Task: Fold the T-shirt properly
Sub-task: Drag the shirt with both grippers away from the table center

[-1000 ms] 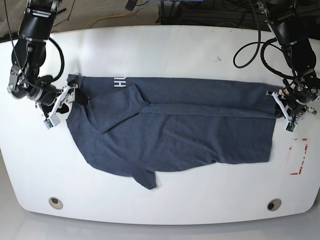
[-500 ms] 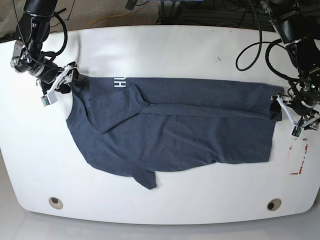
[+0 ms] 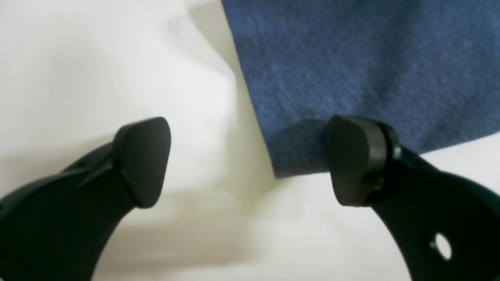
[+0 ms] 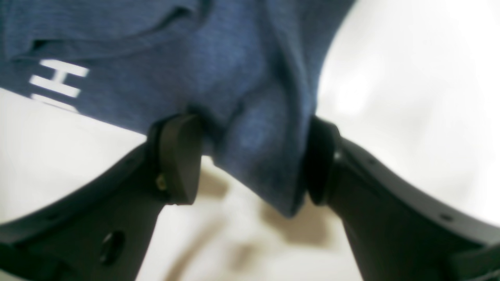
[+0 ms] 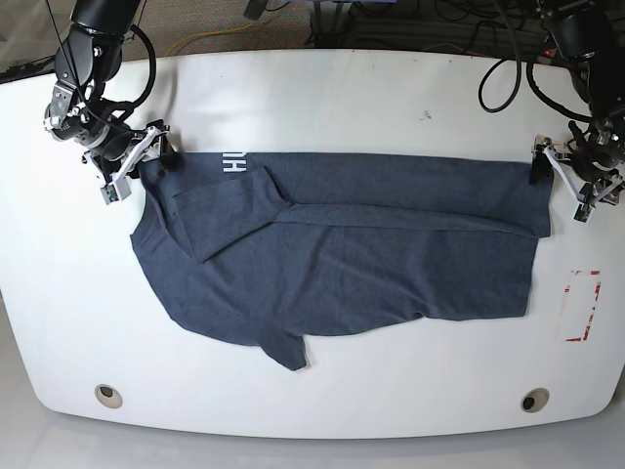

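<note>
Left fingers (image 3: 351, 160) newly off T-shirt (image 5: 342, 244)

Both wrist views are soft and out of focus. Between the right gripper's (image 4: 254, 160) fingers (image 4: 181, 156), the T-shirt (image 4: 250, 97) runs off the top edge, its white lettering (image 4: 58, 80) cut short beyond the left finger. Past the left gripper's (image 3: 246, 162) fingers, the cloth leaves the frame too.
</note>
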`<state>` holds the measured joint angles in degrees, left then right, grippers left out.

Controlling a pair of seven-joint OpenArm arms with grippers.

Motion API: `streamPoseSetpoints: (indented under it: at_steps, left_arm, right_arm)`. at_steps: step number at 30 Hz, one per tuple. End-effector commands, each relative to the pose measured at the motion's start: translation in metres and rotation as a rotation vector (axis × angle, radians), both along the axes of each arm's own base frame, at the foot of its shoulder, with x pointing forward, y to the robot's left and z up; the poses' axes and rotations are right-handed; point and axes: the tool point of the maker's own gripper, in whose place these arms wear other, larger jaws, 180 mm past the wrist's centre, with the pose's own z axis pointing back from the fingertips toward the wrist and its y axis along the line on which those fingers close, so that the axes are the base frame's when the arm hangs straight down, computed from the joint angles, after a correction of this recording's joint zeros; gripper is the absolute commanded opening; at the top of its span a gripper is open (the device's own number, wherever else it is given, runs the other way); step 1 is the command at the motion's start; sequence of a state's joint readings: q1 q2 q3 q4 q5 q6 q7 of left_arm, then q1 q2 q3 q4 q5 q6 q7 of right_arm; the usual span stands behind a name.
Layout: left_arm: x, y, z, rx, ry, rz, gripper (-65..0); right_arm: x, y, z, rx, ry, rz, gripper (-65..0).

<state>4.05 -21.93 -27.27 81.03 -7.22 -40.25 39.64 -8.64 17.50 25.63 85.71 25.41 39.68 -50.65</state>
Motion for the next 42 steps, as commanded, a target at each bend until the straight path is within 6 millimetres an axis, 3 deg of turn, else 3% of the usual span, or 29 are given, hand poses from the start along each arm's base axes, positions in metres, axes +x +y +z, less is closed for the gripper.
streamPoseSetpoints:
  at_steps: [1,4,9,11,15,18,26,30,32,37,38,40,42]
  left_arm:
    - [0.011,-0.008,0.002,-0.045,-0.055,-0.002,-11.1]
    - [0.011,-0.013,-0.011,-0.083,-0.05,-0.002,-24.7]
    - [0.013,-0.024,-0.021,-0.095,-0.018,-0.032,-57.1]
    - [0.007,-0.02,-0.024,-0.064,0.002,-0.035,-65.0]
    - [-0.01,-0.01,-0.021,-0.015,0.009,-0.023,-63.7]
    - [-0.032,0.001,-0.016,0.019,0.012,-0.005,-63.7]
    - [-0.092,0.02,-0.008,0.105,0.066,0.016,-63.3]
    - [-0.113,0.021,-0.014,0.113,0.11,0.014,-61.8]
    - [-0.115,0.021,-0.014,0.115,0.116,0.011,-55.8]
    - [-0.108,0.017,-0.005,0.129,0.089,-0.005,-24.2]
    - [-0.106,0.017,-0.003,0.132,0.08,-0.008,-19.6]
    - [-0.104,0.017,0.0,0.146,0.085,-0.011,-12.9]
    - [-0.093,0.017,0.009,0.163,0.069,-0.014,-12.8]
  right_arm:
    - [0.0,-0.002,0.002,-0.015,0.004,0.01,-28.5]
    - [0.0,0.001,0.001,-0.009,0.004,0.009,-35.8]
    - [0.0,0.001,0.001,-0.008,0.001,0.009,-61.2]
    - [-0.001,0.001,0.001,-0.009,0.002,0.011,-65.0]
    - [-0.005,0.001,0.004,-0.022,-0.001,0.019,-65.0]
    - [-0.018,-0.001,0.01,-0.06,0.0,0.048,-65.0]
    - [-0.078,-0.003,0.009,-0.136,0.106,0.093,-65.0]
    - [-0.093,-0.001,0.013,-0.142,0.109,0.079,-65.0]
    - [-0.097,-0.004,0.015,-0.15,0.109,0.068,-59.1]
    - [-0.099,-0.01,0.032,-0.194,0.08,0.064,-23.9]
    - [-0.098,-0.01,0.035,-0.199,0.072,0.065,-19.5]
    - [-0.092,-0.009,0.043,-0.213,0.047,0.072,-12.5]
    - [-0.08,-0.007,0.05,-0.218,0.011,0.076,-12.2]
